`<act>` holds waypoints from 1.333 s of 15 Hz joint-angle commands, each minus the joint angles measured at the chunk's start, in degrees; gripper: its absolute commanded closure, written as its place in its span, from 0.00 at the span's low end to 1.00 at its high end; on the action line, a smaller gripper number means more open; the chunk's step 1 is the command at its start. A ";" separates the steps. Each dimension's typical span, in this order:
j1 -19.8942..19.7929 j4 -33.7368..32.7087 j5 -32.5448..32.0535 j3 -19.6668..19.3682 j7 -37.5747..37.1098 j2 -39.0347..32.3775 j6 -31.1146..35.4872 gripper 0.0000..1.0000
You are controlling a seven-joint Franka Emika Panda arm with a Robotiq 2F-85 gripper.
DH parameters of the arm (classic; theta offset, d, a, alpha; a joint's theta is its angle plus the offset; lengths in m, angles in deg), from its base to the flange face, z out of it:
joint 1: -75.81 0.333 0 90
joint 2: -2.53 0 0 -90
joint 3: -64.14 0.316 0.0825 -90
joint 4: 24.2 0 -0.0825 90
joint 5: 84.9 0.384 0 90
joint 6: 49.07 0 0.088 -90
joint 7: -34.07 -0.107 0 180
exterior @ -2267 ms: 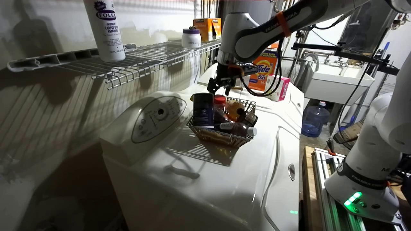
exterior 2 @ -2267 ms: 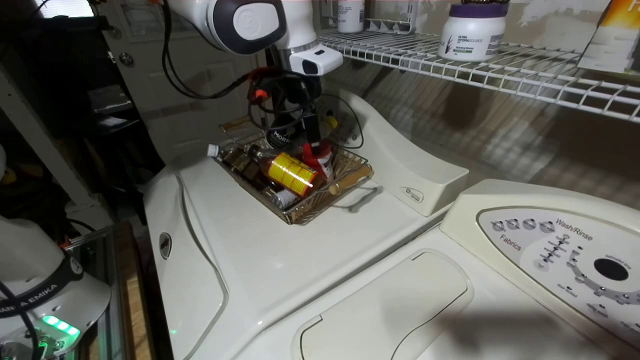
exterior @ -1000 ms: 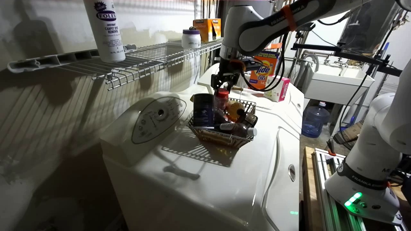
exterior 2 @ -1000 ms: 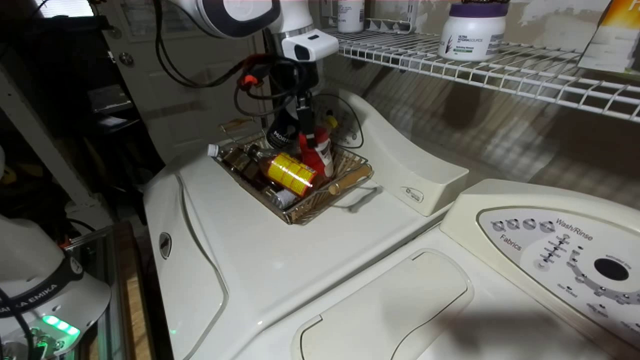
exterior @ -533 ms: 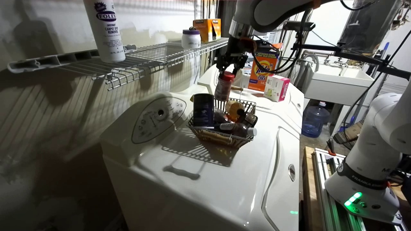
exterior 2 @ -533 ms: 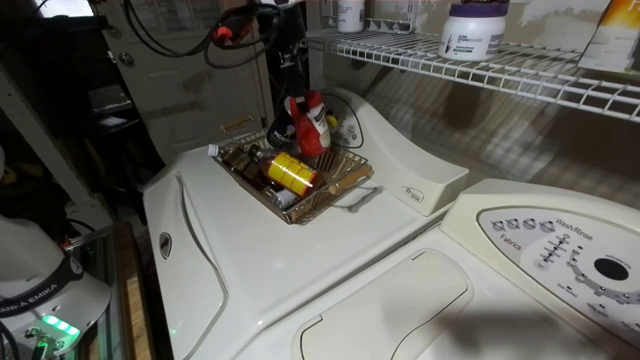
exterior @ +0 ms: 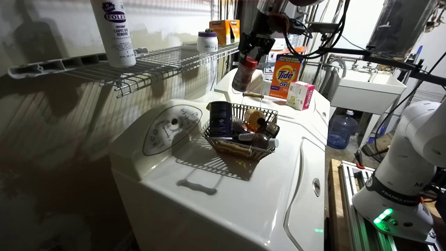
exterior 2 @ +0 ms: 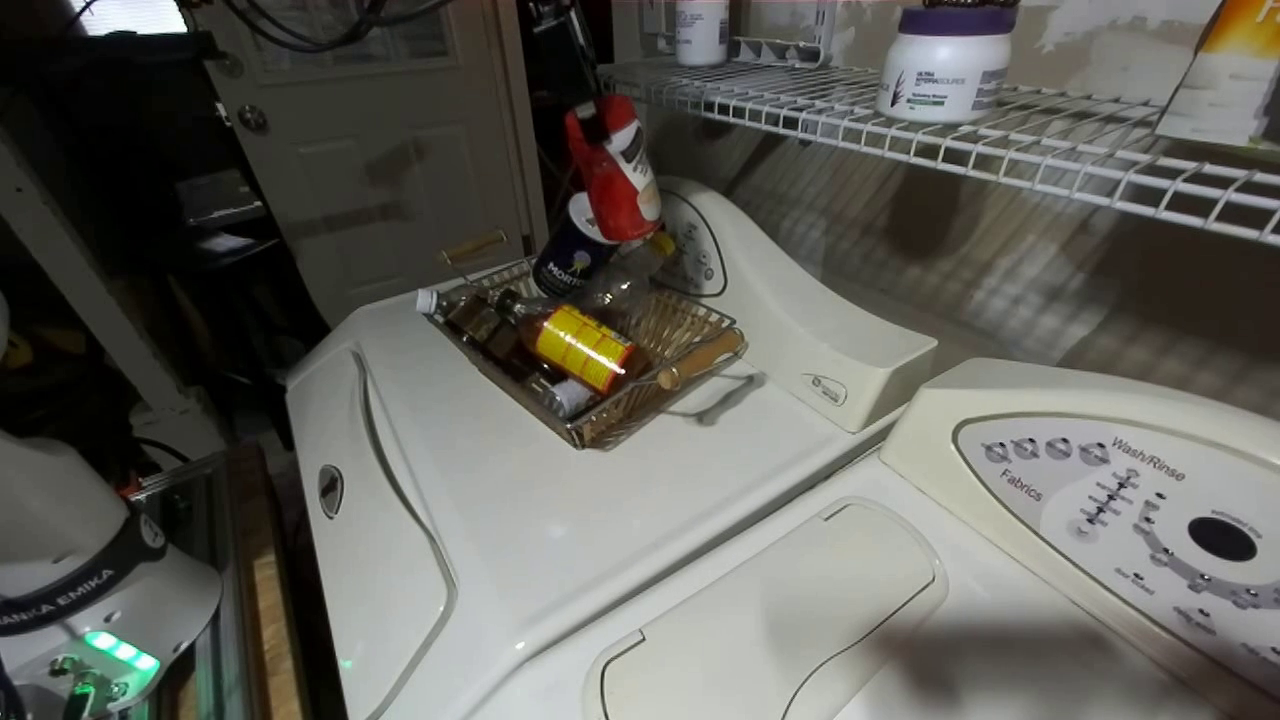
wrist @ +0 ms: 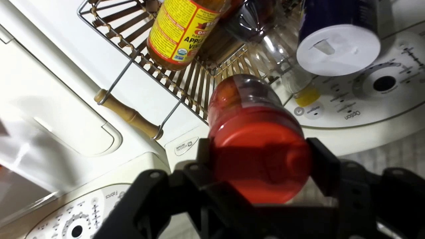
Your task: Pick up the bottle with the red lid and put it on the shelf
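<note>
Above the basket (exterior 2: 690, 318) holding a "MORT" canister (exterior 2: 573, 255), the gripper (wrist: 259, 152) pinches the red-lidded bottle (exterior 2: 620, 180).

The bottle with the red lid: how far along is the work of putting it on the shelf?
Done: the bottle with the red lid is clear of the basket, in the air. In hand: the fingers grip its lid, the bottle tilted. Left: it is not on the shelf, so carrying it over, setting it down and releasing remain.
</note>
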 commanded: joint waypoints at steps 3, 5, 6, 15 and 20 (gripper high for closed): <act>-0.66 -0.32 0.28 0.60 0.21 -0.03 -0.30 0.28; -0.66 -0.32 0.28 0.60 0.21 -0.03 -0.35 0.28; -0.66 -0.32 0.28 0.60 0.21 -0.03 -0.36 0.28; 1.79 -7.34 3.19 1.57 5.12 -0.74 1.06 0.53; 2.84 -15.18 6.80 1.45 8.03 -3.89 -0.50 0.53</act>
